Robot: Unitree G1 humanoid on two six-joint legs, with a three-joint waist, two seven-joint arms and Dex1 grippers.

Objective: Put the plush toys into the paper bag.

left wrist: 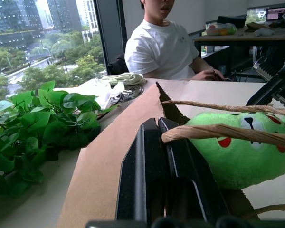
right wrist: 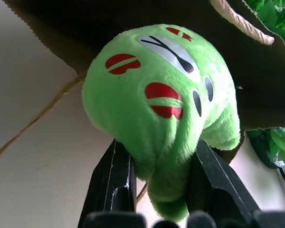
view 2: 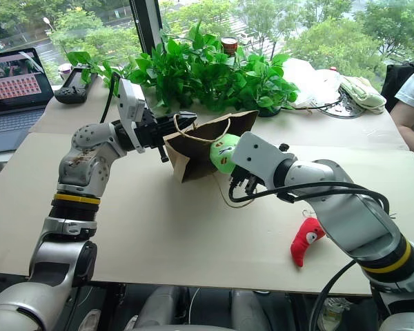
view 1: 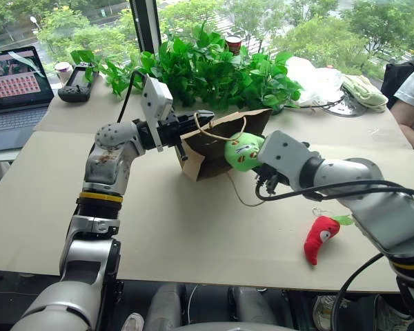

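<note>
The green plush toy sits at the mouth of the paper bag, pinched at its base between the two fingers of the right tool. The left tool is clamped shut on one of the bag's cord handles at 9 o'clock from the toy, holding the bag tipped up off the counter with its opening facing the toy. The red chili toy lies on the counter at about 5 o'clock from the bag, well apart.

Risks, as I judge them: the cord handles cross the opening and could snag the toy; the grip is only on a fold of plush, so it may slip; a push might crumple the thin bag or pull it out of the left tool.

Count: two plush toys, one paper bag, two handles, two tools
</note>
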